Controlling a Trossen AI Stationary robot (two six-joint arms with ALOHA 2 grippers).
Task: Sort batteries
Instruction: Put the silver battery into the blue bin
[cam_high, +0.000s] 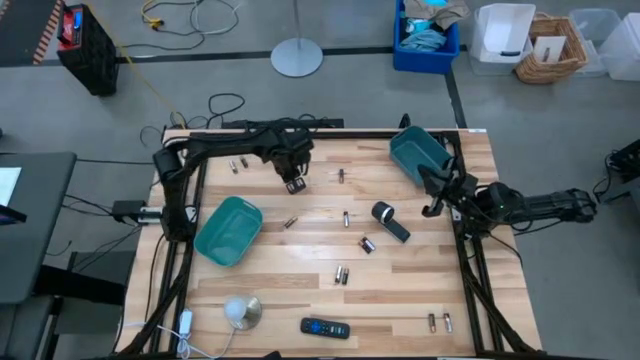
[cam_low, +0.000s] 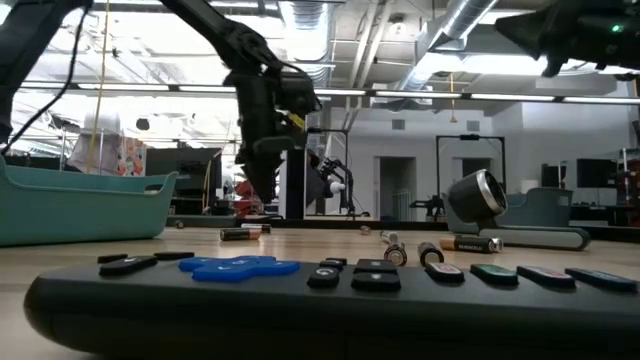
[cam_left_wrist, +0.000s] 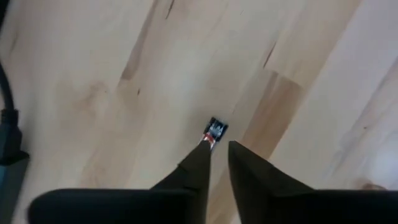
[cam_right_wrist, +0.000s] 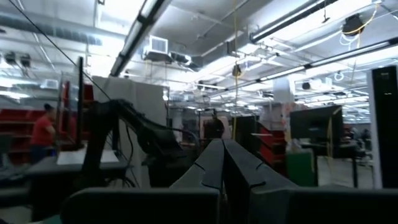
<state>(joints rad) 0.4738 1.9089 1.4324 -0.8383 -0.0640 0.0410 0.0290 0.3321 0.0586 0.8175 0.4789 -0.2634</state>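
My left gripper (cam_high: 296, 185) (cam_left_wrist: 219, 148) hangs over the far middle of the wooden table, pointing down, slightly open and empty above a small dark battery with a red band (cam_left_wrist: 213, 130). In the low view it is the dark arm (cam_low: 258, 170) coming down just above the table. Other batteries lie on their sides across the table: (cam_high: 238, 163), (cam_high: 341, 176), (cam_high: 290, 222), (cam_high: 346, 217), (cam_high: 367, 244), (cam_high: 341, 274), (cam_high: 439, 321). My right gripper (cam_high: 435, 205) (cam_right_wrist: 222, 146) waits shut and empty at the right edge, pointing level. My left gripper holds nothing between its two fingertips (cam_left_wrist: 202, 155), coming from above and pointing down. The battery lies past the tips on the table.
Two teal bins sit on the table, one at the left (cam_high: 228, 230), one tilted at the far right corner (cam_high: 418, 155). A black cylinder with a white end (cam_high: 390, 220), a black remote (cam_high: 325, 328) and a silvery dome (cam_high: 242, 312) also lie there.
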